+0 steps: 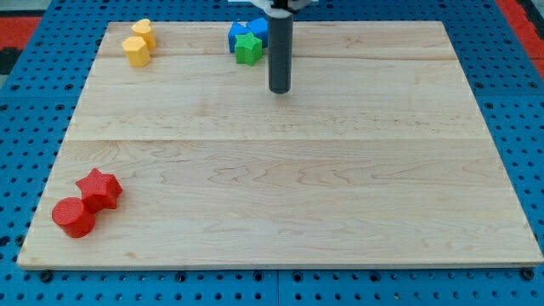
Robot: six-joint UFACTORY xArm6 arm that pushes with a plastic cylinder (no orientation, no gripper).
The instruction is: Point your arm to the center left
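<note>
On a blue pegboard bench, the pale wooden desk (280, 170) is seen filling nearly the whole view, its centre-left stretch, the place named by the task, lying bare between the block groups. No pincer is fitted to this arm, so no opening or hold can be reported; only the dark rod is shown, coming down from the view's top, with my tip (280, 90) set on the wood right of centre-top.

Just to the view's left of the rod, a blue block (240, 34) and a second blue block (259, 27) are clustered with a green star-shaped block (248, 49); whether the rod is touching them cannot be told. Two yellow blocks, one (136, 51) in front and the other (142, 31) behind, are placed at the top left corner. At the bottom left, a red star-shaped block (99, 189) is pressed against a red cylinder (74, 218).

The main risk is judged to lie at the start: a path drawn straight leftward along the top could clip the green star and drag the blue pair with it. A sweep carried too low could disturb the red pair; one held too high, the yellow blocks. A diagonal down and left is judged safest.
</note>
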